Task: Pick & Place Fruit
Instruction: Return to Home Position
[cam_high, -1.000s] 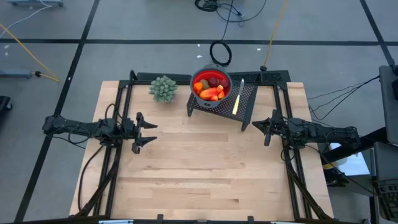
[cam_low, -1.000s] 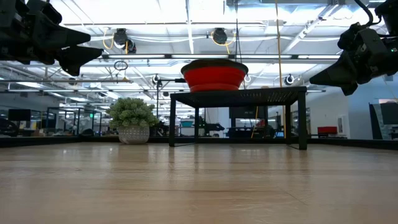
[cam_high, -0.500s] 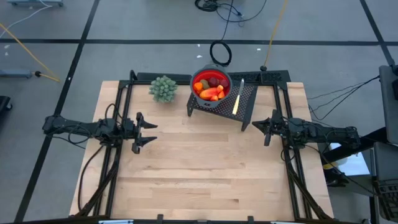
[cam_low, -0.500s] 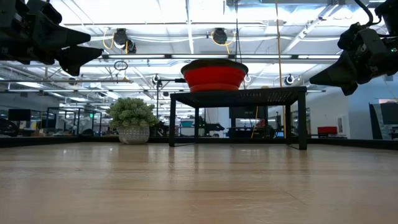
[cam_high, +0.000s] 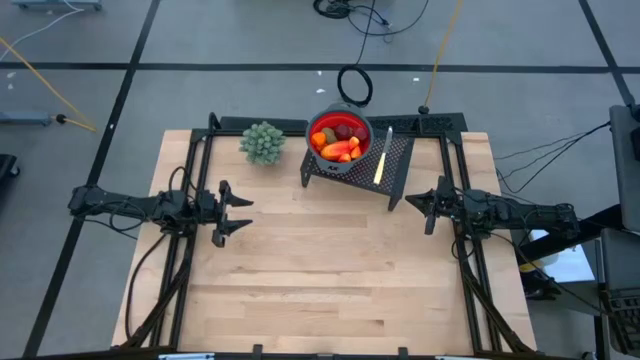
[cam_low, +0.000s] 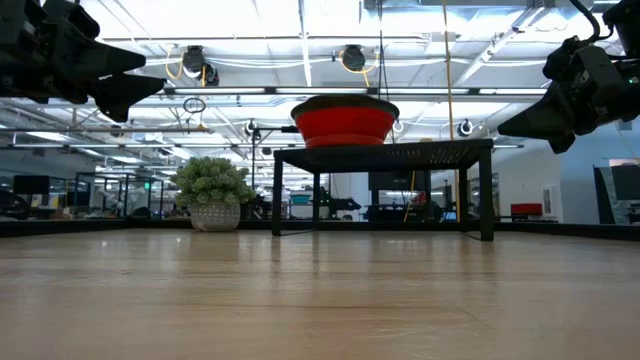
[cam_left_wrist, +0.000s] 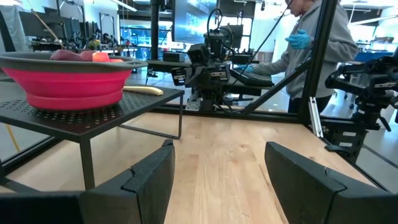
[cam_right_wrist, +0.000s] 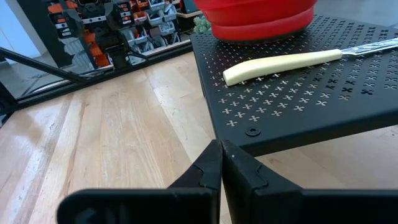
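The fruit (cam_high: 339, 141), orange, red and olive toy pieces, lies in a red bowl (cam_high: 339, 131) that stands on a black perforated stand (cam_high: 362, 166) at the table's far middle. My left gripper (cam_high: 232, 213) hovers open above the table's left side, pointing level toward the right, nothing between its fingers (cam_left_wrist: 149, 180). My right gripper (cam_high: 432, 207) hovers shut at the right side, just in front of the stand's corner (cam_right_wrist: 249, 134), touching nothing.
A pale-handled knife (cam_right_wrist: 283, 64) lies on the stand beside the bowl. A green bushy plant ball (cam_high: 263, 142) in a white pot stands at the far left of the stand. Bare wooden tabletop (cam_high: 330, 270) spreads between the arms and toward the near edge. A person (cam_left_wrist: 317, 43) stands beyond the table.
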